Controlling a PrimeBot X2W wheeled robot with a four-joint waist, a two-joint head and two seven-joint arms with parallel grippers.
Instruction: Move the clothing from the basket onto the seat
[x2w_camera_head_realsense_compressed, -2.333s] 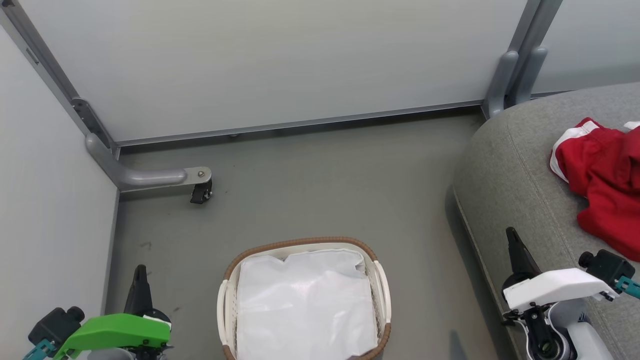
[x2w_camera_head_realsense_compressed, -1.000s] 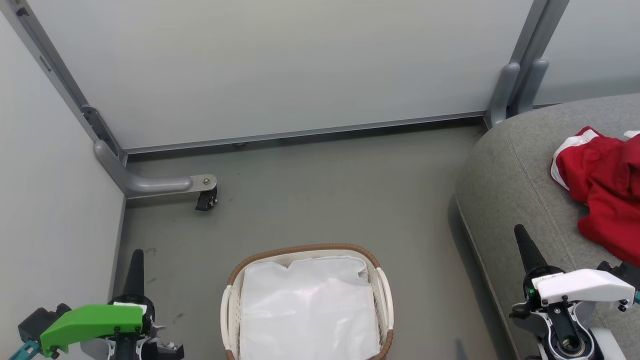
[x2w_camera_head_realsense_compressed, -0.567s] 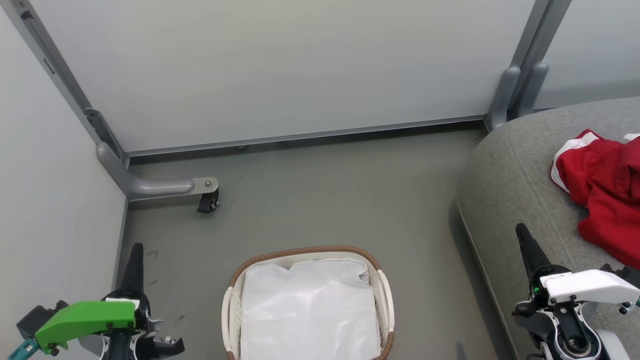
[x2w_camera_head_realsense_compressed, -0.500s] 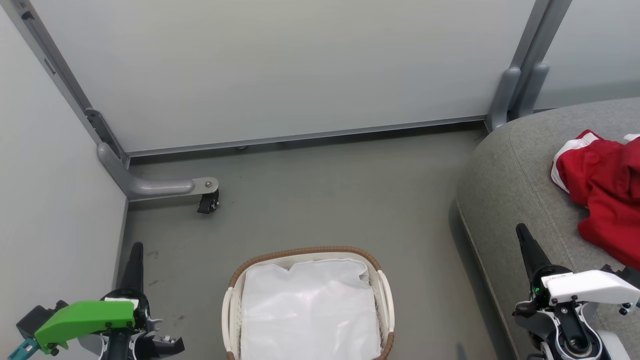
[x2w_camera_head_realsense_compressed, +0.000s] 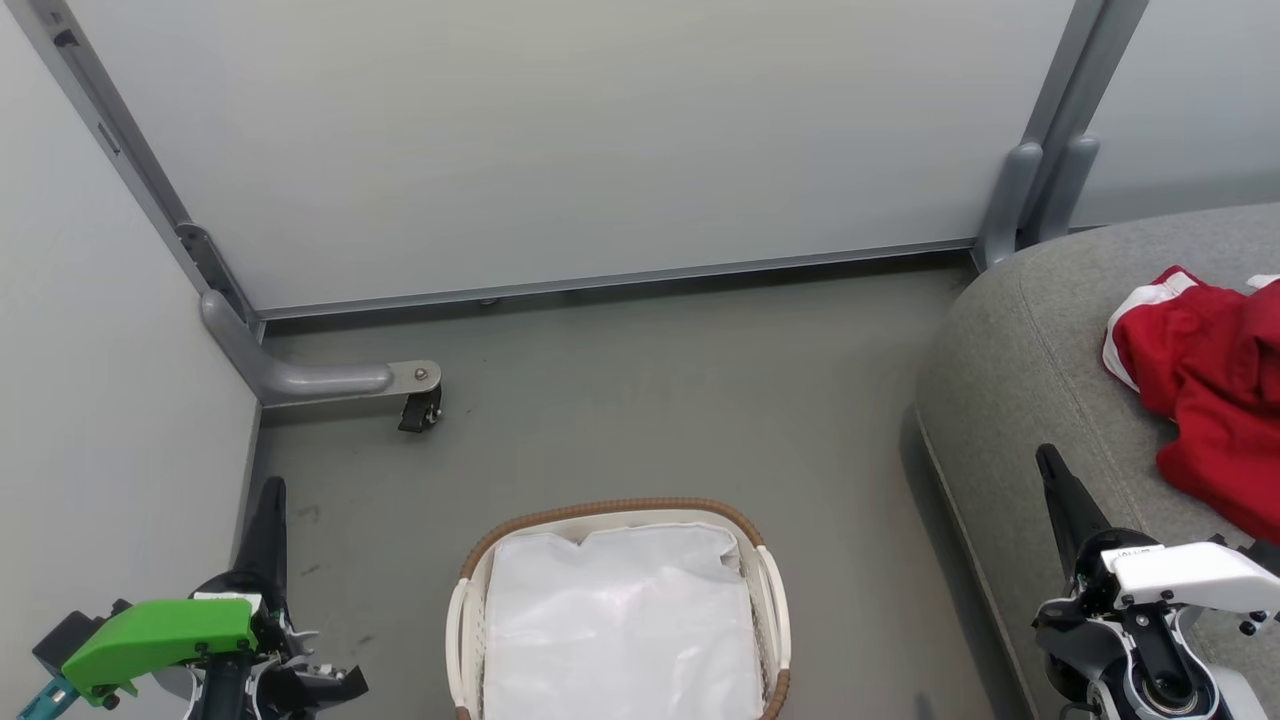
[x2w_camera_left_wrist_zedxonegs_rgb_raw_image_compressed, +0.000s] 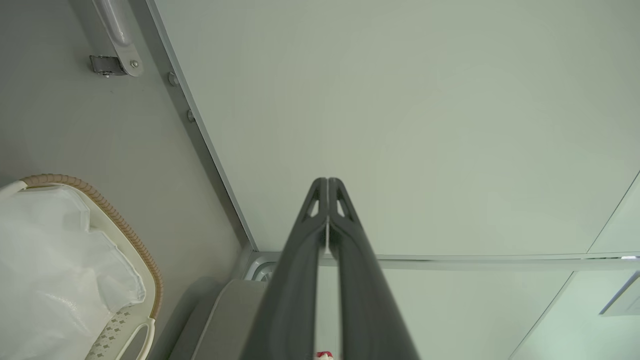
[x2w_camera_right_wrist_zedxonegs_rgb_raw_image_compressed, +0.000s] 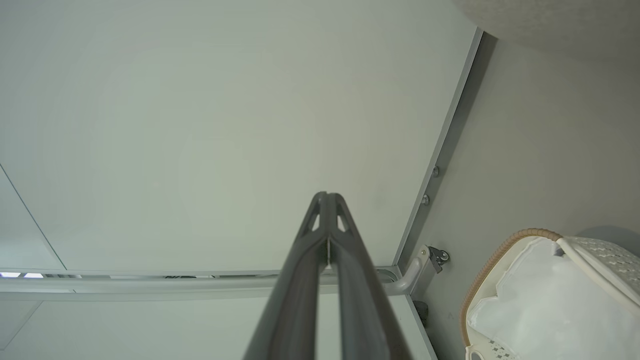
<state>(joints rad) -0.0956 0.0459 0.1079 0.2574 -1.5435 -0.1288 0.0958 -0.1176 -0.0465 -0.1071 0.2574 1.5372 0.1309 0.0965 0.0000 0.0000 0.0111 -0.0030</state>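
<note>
step: we check the basket (x2w_camera_head_realsense_compressed: 610, 506), we see just liner (x2w_camera_head_realsense_compressed: 620, 630) | clothing (x2w_camera_head_realsense_compressed: 1200, 370) on seat (x2w_camera_head_realsense_compressed: 1010, 400) | left fingers (x2w_camera_head_realsense_compressed: 268, 530), right fingers (x2w_camera_head_realsense_compressed: 1065, 505) pressed together, empty | we park arms slowly

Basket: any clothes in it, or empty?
Empty of clothes: the basket holds just its white liner; the red clothing lies on the seat.
</note>
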